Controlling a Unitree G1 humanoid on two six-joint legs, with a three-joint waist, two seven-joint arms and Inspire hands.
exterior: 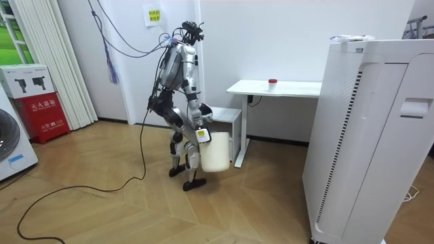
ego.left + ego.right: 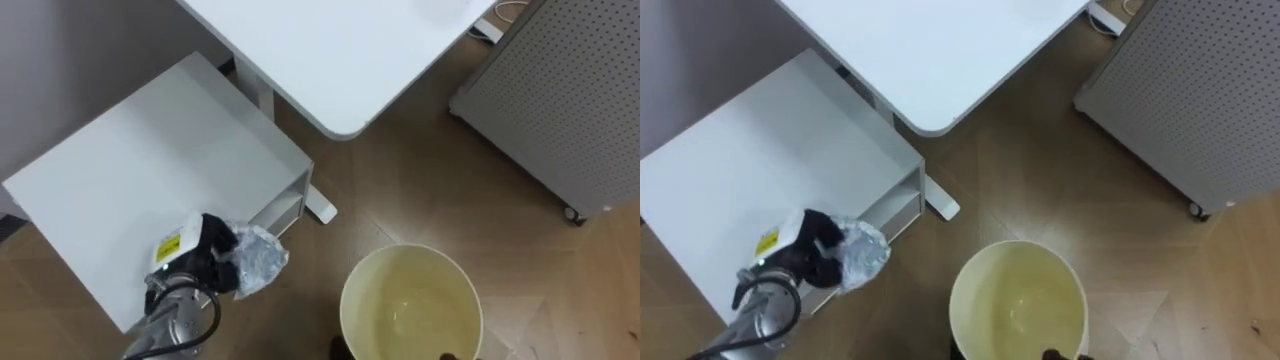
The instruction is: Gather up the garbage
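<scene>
Fingers curled round a wad of garbage [image 2: 258, 262], the robot's left hand [image 2: 205, 250] holds it in the air by the front corner of a low white cabinet [image 2: 150, 170]. It is just beside an open, pale bucket [image 2: 410, 275] that seems placed to receive it. The wad is crumpled clear plastic, shiny and creased, and looks light and easily crushed.
</scene>
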